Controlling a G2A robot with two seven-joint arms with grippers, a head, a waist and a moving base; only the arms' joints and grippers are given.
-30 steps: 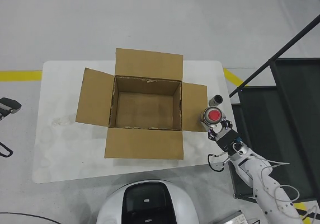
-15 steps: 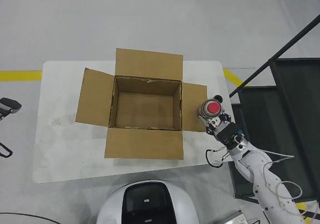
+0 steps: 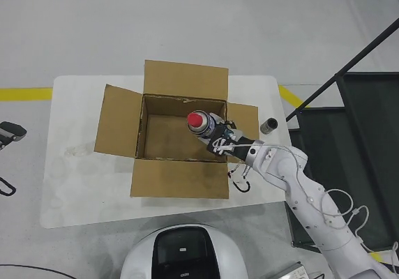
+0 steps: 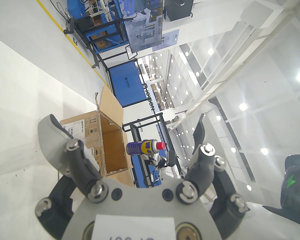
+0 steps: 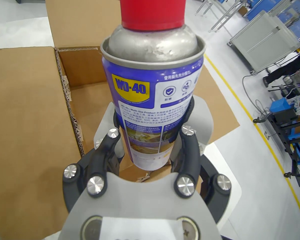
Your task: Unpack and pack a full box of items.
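Your right claw [image 5: 152, 116] is clenched around the lower body of a blue spray can [image 3: 201, 123], its fingers pressed against both sides of the label. The can is held about upright over the open cardboard box [image 3: 178, 178], and its red cap points up. Seen from above, the can hangs over the right-hand part of the box's interior, just inside the right wall. The arm reaches in across the right flap. The box sits in the middle of the white bench [image 3: 74, 188], all four flaps folded outward but not all lying flat. The brown floor of the box is visible beneath the can. On the bench beyond the right flap, well apart from the can, stands a small dark-topped cylinder [image 3: 268, 125]. It may be a small bottle or tube, but it is too small in the top view to say for sure. Your left claw [image 4: 125, 136] is released, its two fingers spread wide with nothing between them. It sits off the left end of the bench, well away from the box, and looks across the bench toward the box and the raised can. Yellow floor tape runs behind the bench on both sides.
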